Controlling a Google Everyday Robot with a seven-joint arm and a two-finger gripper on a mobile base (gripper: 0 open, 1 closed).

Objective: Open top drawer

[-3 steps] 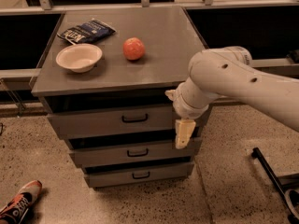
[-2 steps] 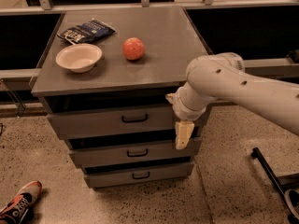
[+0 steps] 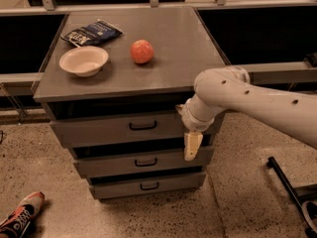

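The top drawer [image 3: 99, 130] is the widest grey front, just under the cabinet top, with a small black loop handle [image 3: 142, 126] at its centre. Its front sits about flush under the top's overhang. My gripper [image 3: 192, 146] hangs down from the white arm [image 3: 233, 95], cream-coloured, in front of the drawer's right end and the gap above the middle drawer [image 3: 143, 161]. It is to the right of the handle and a little below it, not touching it.
On the cabinet top [image 3: 173, 43] lie a white bowl [image 3: 83, 60], a dark blue snack bag [image 3: 92, 32] and an orange-red ball [image 3: 142, 51]. The bottom drawer [image 3: 148, 185] is below. A shoe [image 3: 22, 214] is on the floor at left, and a black base part [image 3: 290, 187] at right.
The arm has swung slightly left and down, bringing the gripper a little closer to the cabinet front. The drawers have not moved.
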